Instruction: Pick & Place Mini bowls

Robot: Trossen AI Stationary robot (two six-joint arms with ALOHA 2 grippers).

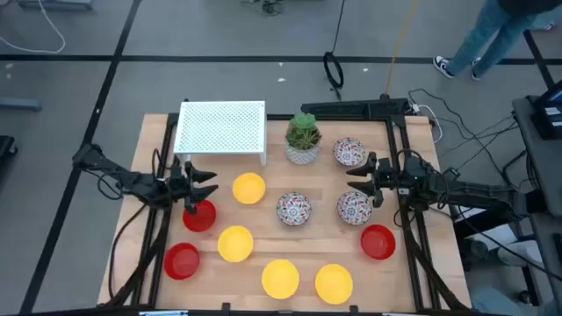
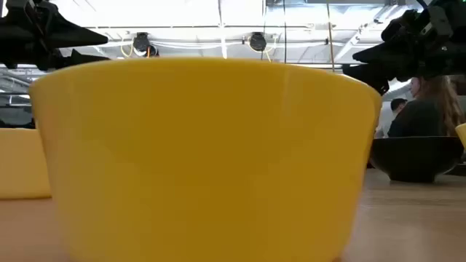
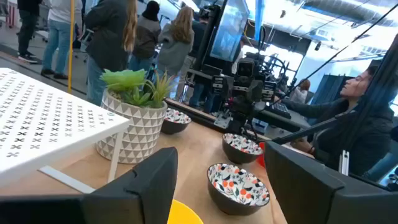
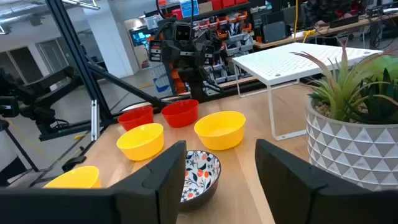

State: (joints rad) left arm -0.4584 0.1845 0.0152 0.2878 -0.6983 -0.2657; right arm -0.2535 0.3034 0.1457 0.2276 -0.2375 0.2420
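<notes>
Ten mini bowls lie spread over the tabletop [image 1: 413, 281]. Nearest the left gripper [image 1: 204, 186] is a red bowl [image 1: 199, 216], just beside and slightly below the jaws toward 6 o'clock in the high view. A yellow bowl [image 1: 249, 188] lies close at 3 o'clock, straight along the line the fingers point. The left jaws stand apart and hold nothing.

On the far side, a patterned bowl [image 1: 355, 208] sits at 7 o'clock from the right gripper [image 1: 362, 182], near it; a second patterned bowl [image 1: 349, 153] lies at 11 o'clock. The right jaws are likewise apart and empty, pointing toward 9 o'clock.

Judged from this layout, each arm has a bowl within short reach. The left arm is nearer the red and yellow bowls, the right arm nearer the patterned ones. Round bowls offer no long axis.
</notes>
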